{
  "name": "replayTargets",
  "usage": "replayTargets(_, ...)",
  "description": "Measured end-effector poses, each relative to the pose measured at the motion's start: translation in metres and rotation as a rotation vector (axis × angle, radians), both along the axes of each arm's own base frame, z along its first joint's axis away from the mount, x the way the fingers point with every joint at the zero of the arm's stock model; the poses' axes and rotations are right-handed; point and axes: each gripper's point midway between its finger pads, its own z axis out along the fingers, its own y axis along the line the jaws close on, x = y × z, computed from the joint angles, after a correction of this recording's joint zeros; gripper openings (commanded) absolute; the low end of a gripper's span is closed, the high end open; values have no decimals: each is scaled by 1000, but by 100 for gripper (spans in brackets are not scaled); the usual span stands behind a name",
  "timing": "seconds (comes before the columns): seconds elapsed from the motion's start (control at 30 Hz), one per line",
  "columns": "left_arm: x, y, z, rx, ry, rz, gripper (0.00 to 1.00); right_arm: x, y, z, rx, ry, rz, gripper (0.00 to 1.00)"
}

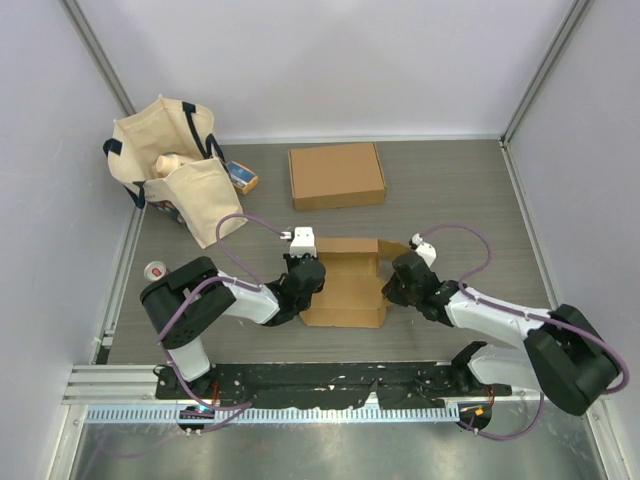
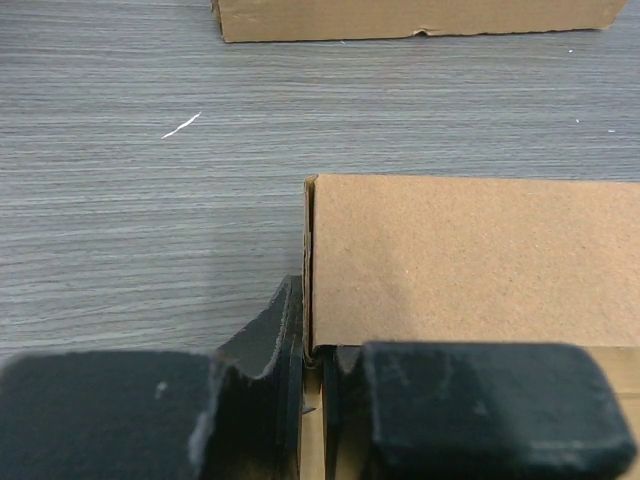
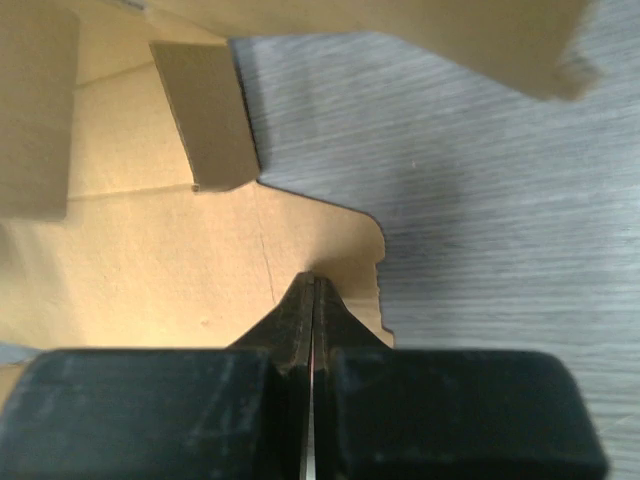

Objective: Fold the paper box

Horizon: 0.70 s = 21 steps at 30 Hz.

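Note:
The brown paper box (image 1: pixel 345 290) lies half folded between my grippers, open side up. My left gripper (image 1: pixel 303 275) is at its left wall; in the left wrist view the gripper (image 2: pixel 312 360) is shut on the wall's edge, with one finger outside and one inside, and the box panel (image 2: pixel 470 260) runs off to the right. My right gripper (image 1: pixel 398 280) is at the box's right side. In the right wrist view the gripper (image 3: pixel 315 285) is shut, its tips against a flat flap with a rounded tab (image 3: pixel 340 235). A small inner flap (image 3: pixel 205 110) stands beyond.
A second, closed flat cardboard box (image 1: pixel 336 175) lies behind and shows at the top of the left wrist view (image 2: pixel 420 18). A canvas tote bag (image 1: pixel 170 165) with items sits at the back left. The cell's walls and frame posts border the table.

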Motion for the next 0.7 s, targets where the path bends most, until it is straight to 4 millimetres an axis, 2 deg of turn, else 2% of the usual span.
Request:
replayTargets(0.07, 0, 0, 0, 2, 0, 0, 0, -4, -8, -16, -25, 49, -50, 2)
replayTargets(0.17, 0, 1, 0, 3, -1, 2, 0, 0, -13, -15, -41, 45, -102, 5)
replayTargets(0.27, 0, 0, 0, 3, -1, 1, 0, -2, -16, -8, -69, 44, -82, 13)
replayTargets(0.3, 0, 0, 0, 5, -1, 1, 0, -2, -18, -1, -87, 40, -64, 19)
replayTargets(0.33, 0, 0, 0, 6, -1, 1, 0, 0, -18, 11, -106, 27, -43, 43)
replayTargets(0.37, 0, 0, 0, 7, -1, 0, 0, 2, -18, 22, -118, 15, -28, 48)
replayTargets(0.5, 0, 1, 0, 12, -2, 2, 0, 31, -16, 102, -161, -53, 45, 59)
replayTargets(0.53, 0, 1, 0, 14, -3, 2, 0, 40, -20, 119, -174, -62, 47, 67)
replayTargets(0.6, 0, 1, 0, 15, -4, 2, 0, 60, -33, 152, -213, -80, 41, 70)
replayTargets(0.63, 0, 2, 0, 18, -5, 4, 0, 68, -40, 162, -235, -85, 40, 71)
replayTargets(0.7, 0, 2, 1, 20, -6, 5, 0, 75, -56, 165, -282, -59, 50, 71)
